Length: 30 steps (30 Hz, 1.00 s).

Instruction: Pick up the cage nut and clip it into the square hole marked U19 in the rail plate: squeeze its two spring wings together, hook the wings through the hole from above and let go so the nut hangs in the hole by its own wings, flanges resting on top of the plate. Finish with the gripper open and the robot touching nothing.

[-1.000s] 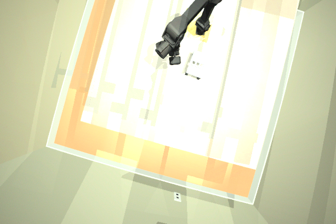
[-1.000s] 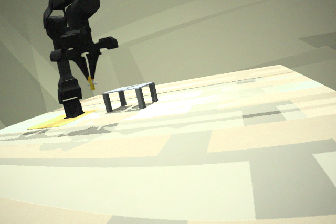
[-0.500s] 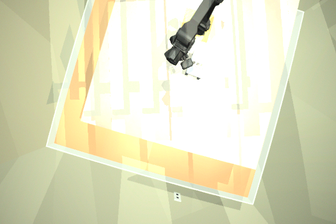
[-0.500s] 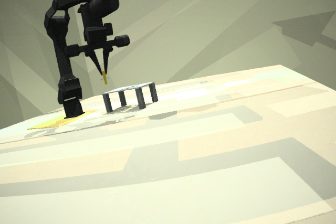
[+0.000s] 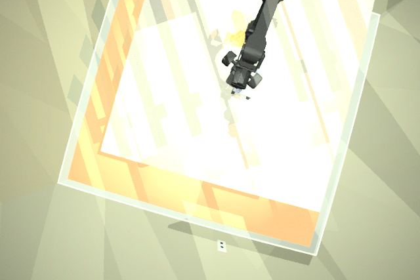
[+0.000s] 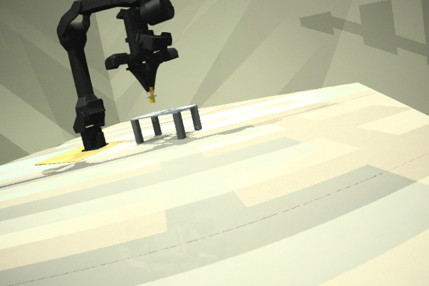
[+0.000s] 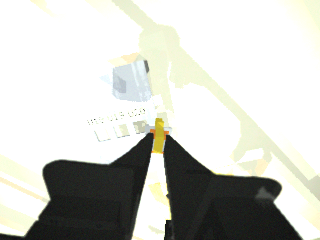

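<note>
The top view does not let me see the nut: the arm (image 5: 266, 22) (image 6: 81, 64) covers it, and also covers most of the rail plate (image 5: 238, 90) (image 6: 164, 112) (image 7: 114, 123). Only a small pale part of the plate and two dark leg ends come out beyond the wrist. In the wrist view the light is very strong, so the plate's border melts into the bench (image 5: 277, 134) (image 6: 242, 172) (image 7: 240, 85). A row of square holes and small printed marks can be seen, but I cannot read surely which one is U19.

The pincer (image 5: 241, 77) (image 6: 150, 90) (image 7: 158, 138) is nearly closed, with its tips gripping the cage nut (image 6: 151, 96) (image 7: 159, 134). The nut is in the air, above the plate and apart from it in the exterior view. Its yellow body stands almost upright there, its long axis leaning only a little, with the lower end pointing down. Small grey parts stick out at both sides. In the wrist view the yellow body lies lengthwise, in line with the gap between the fingers, and the grey and orange parts go across it.

The plate stands on four dark legs. In the exterior view, there is an open gap between the nut's lower end and the plate's top, and the pincer touches neither plate nor legs. The near edge of the bench is cut off in this view.
</note>
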{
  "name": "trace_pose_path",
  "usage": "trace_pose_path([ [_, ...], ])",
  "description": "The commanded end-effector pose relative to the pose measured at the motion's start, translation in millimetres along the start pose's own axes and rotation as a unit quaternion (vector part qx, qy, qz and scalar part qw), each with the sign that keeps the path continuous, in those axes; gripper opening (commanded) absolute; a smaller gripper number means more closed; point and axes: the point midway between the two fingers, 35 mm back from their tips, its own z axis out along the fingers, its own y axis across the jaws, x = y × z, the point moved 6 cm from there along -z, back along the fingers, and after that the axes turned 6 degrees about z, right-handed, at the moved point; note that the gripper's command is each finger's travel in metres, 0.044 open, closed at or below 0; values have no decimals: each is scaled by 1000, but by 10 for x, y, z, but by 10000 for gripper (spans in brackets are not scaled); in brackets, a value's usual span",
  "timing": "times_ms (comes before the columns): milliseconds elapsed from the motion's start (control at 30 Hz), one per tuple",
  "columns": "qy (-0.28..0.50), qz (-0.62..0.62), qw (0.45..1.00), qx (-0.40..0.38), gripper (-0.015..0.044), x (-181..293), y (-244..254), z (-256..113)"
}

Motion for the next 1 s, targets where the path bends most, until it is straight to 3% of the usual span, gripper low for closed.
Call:
trace_pose_path([
  [0, 0, -51, 999, -2, 23, 105, 112, -11],
  [300, 0, -173, 985, -3, 23, 349, 379, -11],
  [967, 9, -175, 984, -31, 23, 324, 329, 118],
])
